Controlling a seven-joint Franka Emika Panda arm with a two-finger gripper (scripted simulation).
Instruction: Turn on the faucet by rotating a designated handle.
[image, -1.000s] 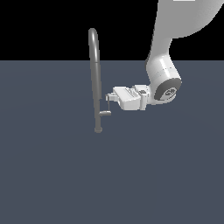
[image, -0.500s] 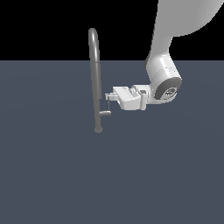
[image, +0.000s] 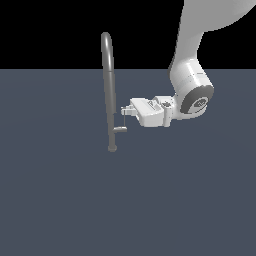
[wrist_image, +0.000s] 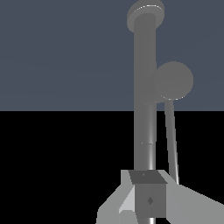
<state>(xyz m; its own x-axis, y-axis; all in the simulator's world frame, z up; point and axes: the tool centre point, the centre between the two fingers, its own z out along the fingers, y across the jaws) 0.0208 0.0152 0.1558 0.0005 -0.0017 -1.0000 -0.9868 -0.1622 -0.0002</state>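
Faucet (image: 108, 90) is your landmark: a tall, slim grey pipe standing upright on the dark grey surface (image: 60, 200), its top hooked over and its small round base resting on that surface. Low on the pipe, on the side toward the exterior view's right, you see the handle (image: 121, 125), a short stub leaving the pipe with a thin rod rising from its end. Your arm (image: 192, 60) comes down from above on that same side of the faucet, and the gripper (image: 123, 111) lies level, pointing at the pipe. Its tip sits at the top of the handle's rod, beside the pipe. You cannot tell from either view whether the fingers (wrist_image: 146, 197) are apart or closed, nor whether they touch the rod.
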